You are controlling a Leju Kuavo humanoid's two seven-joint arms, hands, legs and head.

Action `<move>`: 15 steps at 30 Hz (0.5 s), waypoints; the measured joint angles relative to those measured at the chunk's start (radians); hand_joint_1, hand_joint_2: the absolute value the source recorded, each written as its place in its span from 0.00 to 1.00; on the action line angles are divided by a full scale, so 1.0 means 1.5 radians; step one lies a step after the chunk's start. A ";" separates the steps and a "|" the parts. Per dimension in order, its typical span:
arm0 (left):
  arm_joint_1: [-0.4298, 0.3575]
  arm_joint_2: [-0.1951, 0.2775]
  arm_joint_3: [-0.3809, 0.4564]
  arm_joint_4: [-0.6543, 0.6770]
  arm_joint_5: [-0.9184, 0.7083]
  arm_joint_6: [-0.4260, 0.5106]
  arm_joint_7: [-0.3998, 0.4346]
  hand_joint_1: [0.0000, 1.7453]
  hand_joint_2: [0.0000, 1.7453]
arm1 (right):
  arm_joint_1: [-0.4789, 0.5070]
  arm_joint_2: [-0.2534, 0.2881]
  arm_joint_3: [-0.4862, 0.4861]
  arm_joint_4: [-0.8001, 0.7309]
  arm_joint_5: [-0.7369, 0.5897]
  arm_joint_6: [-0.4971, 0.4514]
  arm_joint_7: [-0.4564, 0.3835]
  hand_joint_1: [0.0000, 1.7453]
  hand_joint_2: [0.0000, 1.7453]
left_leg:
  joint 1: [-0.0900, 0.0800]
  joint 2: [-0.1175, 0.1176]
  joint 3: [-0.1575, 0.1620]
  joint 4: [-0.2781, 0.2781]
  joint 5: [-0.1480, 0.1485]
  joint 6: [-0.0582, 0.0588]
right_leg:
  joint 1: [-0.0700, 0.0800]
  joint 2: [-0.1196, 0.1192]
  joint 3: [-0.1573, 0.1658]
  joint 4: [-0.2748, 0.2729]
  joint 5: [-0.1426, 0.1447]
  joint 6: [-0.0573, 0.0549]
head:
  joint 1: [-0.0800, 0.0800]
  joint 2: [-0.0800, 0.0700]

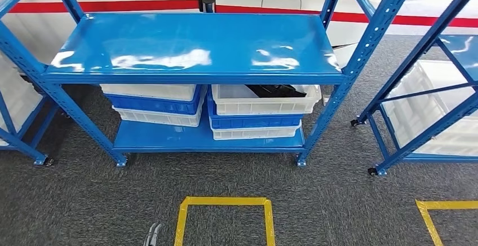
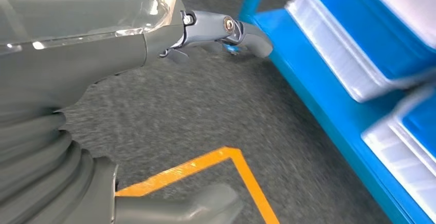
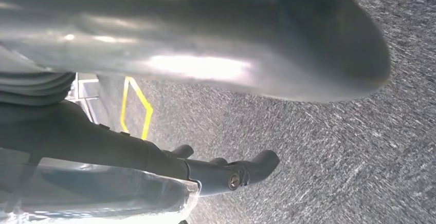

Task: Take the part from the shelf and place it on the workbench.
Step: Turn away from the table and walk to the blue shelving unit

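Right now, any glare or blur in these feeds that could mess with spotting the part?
Head view: sharp, but ceiling-light glare streaks the top shelf; the dark part sits shaded in the white bin. Left wrist view: motion blur smears the stacked bins; left hand is crisp. Right wrist view: right hand is an out-of-focus grey mass with a highlight, the carpet streaked.

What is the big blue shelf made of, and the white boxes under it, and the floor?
The blue shelf looks like painted metal: glossy, with bright light glare and rows of holes in its posts. The white boxes seem to be plastic, smooth, a little see-through, with ribbed rims. The floor looks like grey carpet, speckled and dull, though it could be another rough covering.
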State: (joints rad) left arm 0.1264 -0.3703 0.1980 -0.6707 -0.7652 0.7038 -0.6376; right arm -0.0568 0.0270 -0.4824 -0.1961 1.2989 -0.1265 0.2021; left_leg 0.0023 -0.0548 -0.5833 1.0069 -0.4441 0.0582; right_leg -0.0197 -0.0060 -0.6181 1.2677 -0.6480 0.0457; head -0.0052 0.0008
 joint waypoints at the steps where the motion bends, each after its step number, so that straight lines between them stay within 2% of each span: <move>1: 0.001 0.000 0.000 -0.001 0.000 0.000 0.000 0.00 0.00 | 0.000 0.000 0.000 0.000 0.000 -0.001 0.000 0.00 0.00 | 0.000 -0.011 0.001 0.000 0.000 0.000 | -0.001 0.002 0.006 -0.022 0.017 0.006 | 0.000 0.000; 2: 0.002 0.000 0.000 -0.001 -0.001 0.000 0.000 0.00 0.00 | -0.001 0.000 0.000 0.000 -0.001 -0.002 0.000 0.00 0.00 | 0.000 -0.021 0.001 0.001 0.000 -0.001 | -0.003 0.009 0.021 -0.065 0.040 0.012 | 0.000 0.000; 3: 0.002 0.000 -0.002 -0.002 -0.001 0.000 -0.001 0.00 0.00 | -0.001 0.000 0.000 0.000 -0.001 -0.003 -0.001 0.00 0.00 | 0.000 -0.030 0.002 0.002 -0.001 -0.003 | -0.005 0.023 0.038 -0.109 0.062 0.016 | 0.001 0.000; 4: 0.002 0.000 -0.003 -0.003 0.000 0.000 -0.002 0.00 0.00 | -0.001 0.000 -0.001 0.000 -0.002 -0.005 -0.002 0.00 0.00 | -0.001 -0.039 0.002 0.003 -0.002 -0.007 | -0.005 0.035 0.051 -0.146 0.079 0.015 | 0.001 0.000; 5: 0.002 0.000 -0.005 -0.003 0.000 0.000 -0.003 0.00 0.00 | -0.002 0.000 -0.001 0.000 -0.002 -0.007 -0.003 0.00 0.00 | -0.003 -0.045 0.001 0.004 -0.003 -0.010 | -0.005 0.044 0.058 -0.167 0.089 0.011 | 0.001 0.000; 6: 0.002 0.000 -0.006 -0.003 0.000 0.000 -0.003 0.00 0.00 | -0.003 0.001 -0.001 0.000 -0.003 -0.008 -0.003 0.00 0.00 | -0.004 -0.051 0.001 0.004 -0.004 -0.014 | -0.003 0.046 0.060 -0.173 0.092 0.004 | 0.002 0.000; 8: 0.003 0.000 -0.007 -0.004 0.001 0.000 -0.004 0.00 0.00 | -0.005 0.002 -0.001 0.000 -0.003 -0.008 -0.003 0.00 0.00 | -0.003 -0.058 -0.003 0.005 -0.004 -0.020 | -0.004 0.033 0.065 -0.175 0.095 -0.008 | 0.001 0.000; 9: 0.004 0.000 -0.008 -0.004 0.001 0.000 -0.004 0.00 0.00 | -0.005 0.002 -0.002 0.000 -0.004 -0.008 -0.003 0.00 0.00 | -0.003 -0.048 -0.006 0.012 -0.008 -0.022 | -0.005 0.026 0.067 -0.176 0.097 -0.013 | 0.001 0.000; 10: 0.004 0.001 -0.008 -0.004 0.001 0.000 -0.004 0.00 0.00 | -0.005 0.003 -0.002 0.000 -0.004 -0.008 -0.003 0.00 0.00 | -0.003 -0.030 -0.016 0.030 -0.020 -0.025 | -0.007 0.018 0.068 -0.177 0.098 -0.019 | -0.002 0.000; 12: 0.003 0.001 -0.009 -0.004 0.001 0.000 -0.004 0.00 0.00 | -0.003 0.003 -0.002 0.000 -0.004 -0.008 -0.003 0.00 0.00 | -0.002 0.012 -0.052 0.104 -0.061 -0.031 | -0.005 0.001 0.069 -0.177 0.097 -0.027 | -0.006 0.000; 13: 0.003 0.001 -0.010 -0.004 0.001 0.000 -0.004 0.00 0.00 | -0.002 0.003 -0.002 0.000 -0.004 -0.008 -0.003 0.00 0.00 | 0.000 0.023 -0.076 0.149 -0.080 -0.034 | -0.003 -0.009 0.069 -0.177 0.096 -0.030 | -0.008 0.000; 14: 0.003 0.001 -0.011 -0.005 0.001 0.000 -0.004 0.00 0.00 | -0.001 0.003 -0.002 0.000 -0.004 -0.008 -0.003 0.00 0.00 | 0.002 0.029 -0.095 0.183 -0.090 -0.036 | -0.002 -0.020 0.069 -0.177 0.095 -0.031 | -0.007 0.000; 15: 0.004 0.001 -0.012 -0.005 0.001 0.000 -0.004 0.00 0.00 | -0.001 0.003 -0.002 0.000 -0.004 -0.008 -0.003 0.00 0.00 | 0.004 0.032 -0.103 0.196 -0.088 -0.038 | -0.001 -0.029 0.070 -0.177 0.093 -0.032 | -0.008 0.000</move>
State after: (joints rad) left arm 0.1324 -0.3687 0.1806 -0.6775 -0.7633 0.7041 -0.6441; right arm -0.0577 0.0315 -0.4849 -0.1965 1.2928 -0.1387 0.1976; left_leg 0.0078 -0.0063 -0.7374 1.3003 -0.5764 0.0016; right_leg -0.0213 -0.0501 -0.5138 1.0025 -0.5079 -0.0025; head -0.0167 0.0008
